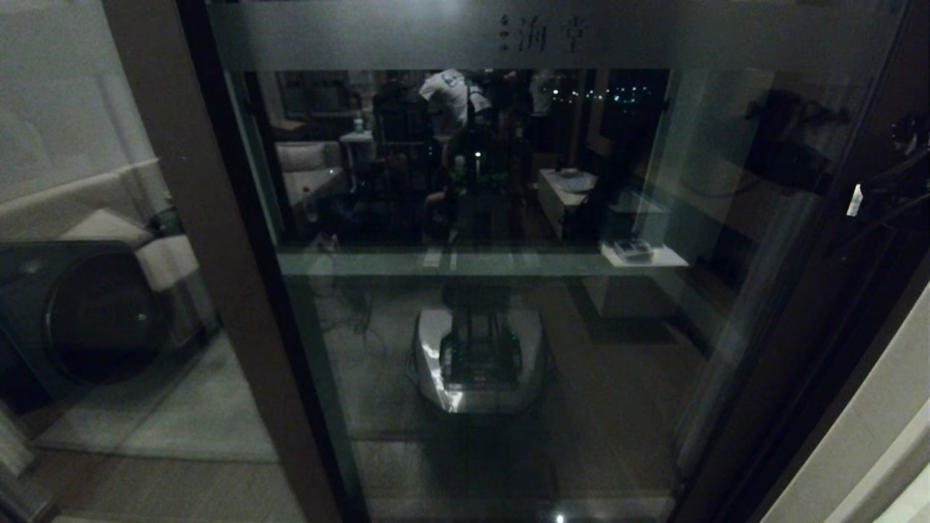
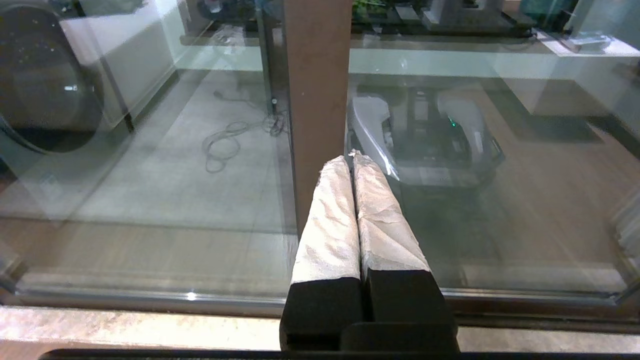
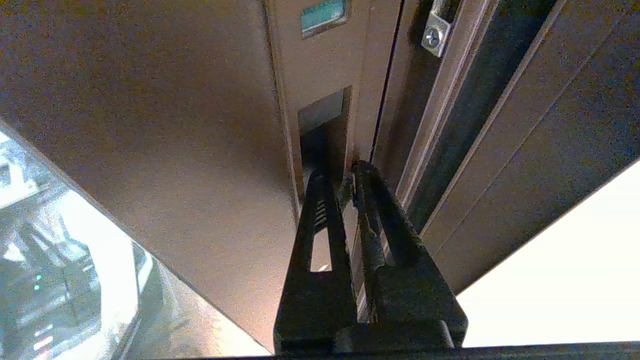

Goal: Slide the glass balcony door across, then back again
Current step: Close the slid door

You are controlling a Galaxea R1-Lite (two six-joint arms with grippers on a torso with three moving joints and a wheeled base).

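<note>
The glass balcony door [image 1: 552,33] fills the head view, with its frosted strip of characters on top and dark brown uprights on both sides. My right gripper [image 3: 342,172] is at the door's recessed slot handle [image 3: 325,125]. One black finger reaches into the slot, the other lies along the upright's outer edge, and the two pinch the thin lip between them. My left gripper [image 2: 350,157] is shut and empty. Its white-wrapped fingertips [image 2: 335,167] rest low against the brown upright [image 2: 317,100] on the door's other side.
A dark round-fronted washing machine [image 1: 80,312] stands behind the glass at the left. A loose cable [image 2: 230,140] lies on the balcony floor. The door's bottom track [image 2: 150,297] runs along the sill. A pale wall [image 1: 872,436] borders the right side. My own reflection [image 1: 479,356] shows in the glass.
</note>
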